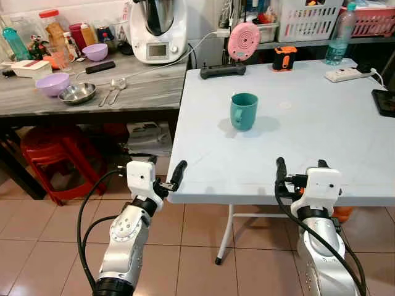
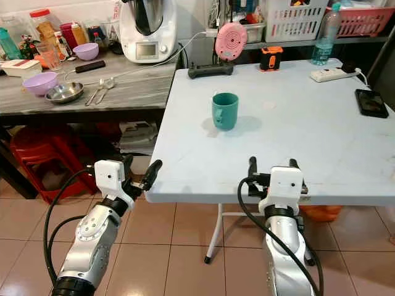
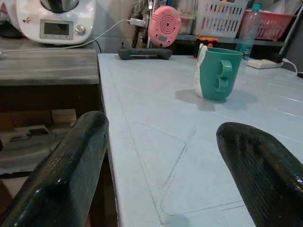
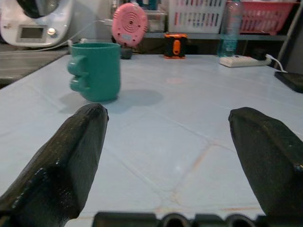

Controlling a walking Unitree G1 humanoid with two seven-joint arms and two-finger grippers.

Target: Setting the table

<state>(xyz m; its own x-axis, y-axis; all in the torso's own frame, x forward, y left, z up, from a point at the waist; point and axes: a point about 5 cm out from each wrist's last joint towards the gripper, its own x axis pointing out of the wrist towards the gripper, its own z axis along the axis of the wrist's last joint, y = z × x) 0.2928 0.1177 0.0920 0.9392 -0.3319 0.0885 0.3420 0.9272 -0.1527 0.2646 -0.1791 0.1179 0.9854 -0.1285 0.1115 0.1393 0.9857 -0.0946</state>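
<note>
The white tabletop (image 1: 321, 142) carries a green mug (image 1: 244, 110) standing upright, nearer its far left corner than its near edge, well apart from both pincers. Along the far edge lie a black bar-shaped device (image 1: 222, 71), a pink round gadget (image 1: 243, 41), an orange-and-black item (image 1: 284, 58), a water bottle (image 1: 338, 38) and a power strip (image 1: 350, 74). A dark phone (image 1: 385, 102) lies at the right edge.

To the left, a grey wooden counter (image 1: 142, 92) adjoins, bearing a white kitchen machine (image 1: 158, 31), a purple bowl (image 1: 53, 84), a steel dish (image 1: 77, 93) and spoons (image 1: 113, 90).

The left pincer (image 1: 162, 179) hangs at the near left corner of the tabletop, fingers spread, holding nothing. The right pincer (image 1: 302, 166) sits over the near edge, fingers spread, holding nothing; in its wrist view the mug stands ahead beyond the left finger (image 4: 71, 156).
</note>
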